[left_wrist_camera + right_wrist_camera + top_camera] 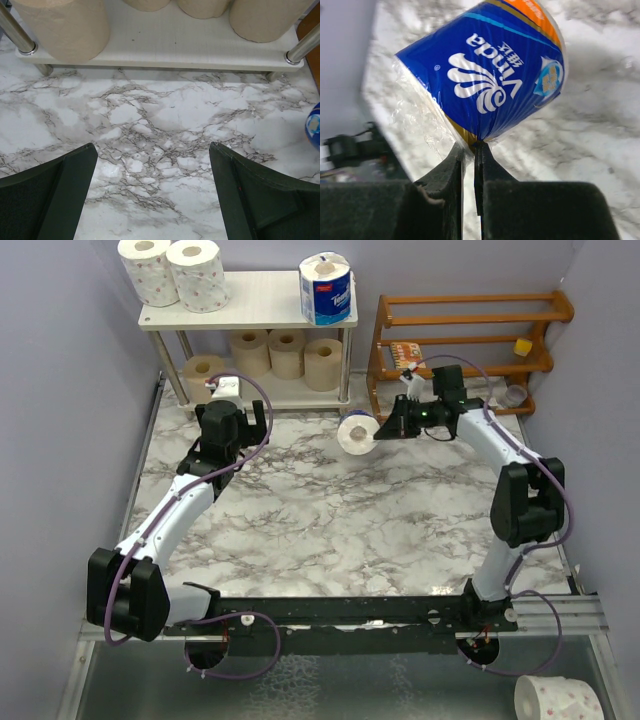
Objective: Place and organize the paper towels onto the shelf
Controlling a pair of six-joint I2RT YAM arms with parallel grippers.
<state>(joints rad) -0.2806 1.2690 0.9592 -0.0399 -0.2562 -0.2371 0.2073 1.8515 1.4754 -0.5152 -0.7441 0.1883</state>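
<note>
Shelf [250,302] is standing at the far left of the counter [330,530], against the back wall. Its top board is carrying two pink-dotted rolls [172,272] side by side at the left end and one wrapped roll [326,288] upright at the right end. Its lower board is holding four tan rolls [287,352], all upright, and the leftmost one is sitting nearer the front edge, just beside the front-left leg.

Right fingers [455,165] are pressing almost together and pinching the loose plastic edge of the blue Vinda roll [485,80]. In the top view the blue Vinda roll [355,433] is hanging with its core end facing up at the camera. It is out over the counter between the shelf and the wooden rack [470,315]. It is being held up off the marble.

Left fingers [55,200] are standing spread wide and holding nothing. They are hovering over bare marble just in front of the lower board and pointing at it.

The wooden rack is sitting at the far right, carrying a few small items too small to name. A stray pink-dotted roll [555,700] is lying below the near edge of the counter, by the right arm's base, well apart from the shelf.
</note>
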